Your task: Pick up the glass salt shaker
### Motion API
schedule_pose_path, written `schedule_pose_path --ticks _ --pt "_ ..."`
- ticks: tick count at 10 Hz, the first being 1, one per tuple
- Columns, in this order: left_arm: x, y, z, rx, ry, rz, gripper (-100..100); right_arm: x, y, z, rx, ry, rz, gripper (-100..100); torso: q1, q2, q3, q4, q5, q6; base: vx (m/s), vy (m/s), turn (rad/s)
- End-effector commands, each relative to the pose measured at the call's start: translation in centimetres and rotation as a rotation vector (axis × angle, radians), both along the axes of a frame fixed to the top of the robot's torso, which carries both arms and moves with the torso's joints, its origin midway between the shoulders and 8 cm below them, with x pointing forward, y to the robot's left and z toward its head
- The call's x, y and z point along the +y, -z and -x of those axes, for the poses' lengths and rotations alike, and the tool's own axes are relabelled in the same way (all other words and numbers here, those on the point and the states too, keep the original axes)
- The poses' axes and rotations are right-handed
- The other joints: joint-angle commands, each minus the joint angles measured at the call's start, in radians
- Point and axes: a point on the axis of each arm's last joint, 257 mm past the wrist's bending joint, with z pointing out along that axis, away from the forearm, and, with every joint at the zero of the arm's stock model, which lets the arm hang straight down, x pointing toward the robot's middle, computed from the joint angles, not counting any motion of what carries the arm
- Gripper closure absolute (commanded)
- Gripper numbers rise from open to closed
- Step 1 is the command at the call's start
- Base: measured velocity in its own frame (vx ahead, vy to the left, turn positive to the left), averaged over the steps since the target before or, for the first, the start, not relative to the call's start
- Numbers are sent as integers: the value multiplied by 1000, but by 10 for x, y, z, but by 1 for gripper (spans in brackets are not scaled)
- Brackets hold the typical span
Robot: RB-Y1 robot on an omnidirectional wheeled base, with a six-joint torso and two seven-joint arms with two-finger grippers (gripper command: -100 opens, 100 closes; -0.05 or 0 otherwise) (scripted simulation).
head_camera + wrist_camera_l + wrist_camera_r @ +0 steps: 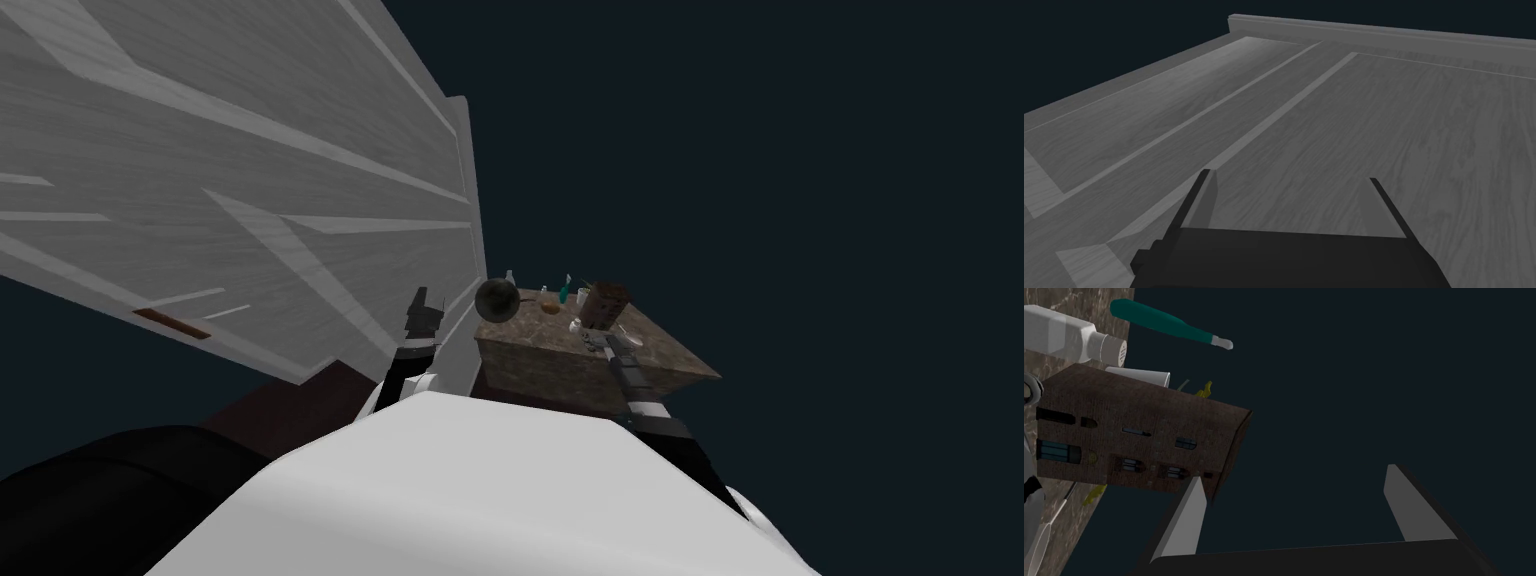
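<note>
Brown box stands just beside the right gripper — free room ahead.

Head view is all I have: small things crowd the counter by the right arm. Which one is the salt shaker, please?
Observer: In the right wrist view the salt shaker is white with a holed cap, beyond the brown box.
Operator: Is it held now?
Observer: No, the right pincer is open and apart from it, nearer the box.
Operator: And the other arm?
Observer: The left pincer is open, facing a grey panel.
</note>
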Motion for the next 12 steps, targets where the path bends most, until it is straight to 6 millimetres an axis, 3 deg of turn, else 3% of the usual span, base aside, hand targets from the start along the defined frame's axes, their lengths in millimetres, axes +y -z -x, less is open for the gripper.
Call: schedule_pose_path --ticks 1,2,5,6,8,11,12 --pt "0 0 0 0 0 0 0 -15 18 9 68 5 24 -100 0 0 0 0 0 0 -1 -3 265" --pt "0 0 0 0 0 0 0 -15 18 9 68 3 26 -100 0 0 0 0 0 -1 1 -6 131" --pt "0 0 0 0 0 0 0 -47 61 37 238 22 81 -100 0 0 0 0 0 -1 0 -5 348" --pt "0 0 0 0 0 0 0 -46 63 39 249 12 93 -100 0 0 0 0 0 0 -1 -13 136" --pt "0 0 0 0 0 0 0 -71 91 63 373 26 133 -100 0 0 0 0 0 0 -1 -3 327" --pt "0 0 0 0 0 0 0 -83 104 77 441 24 163 -100 0 0 0 0 0 0 0 -7 218" --pt "0 0 0 0 0 0 0 -97 117 91 506 28 187 -100 0 -1 0 0 0 1 -2 -1 244"
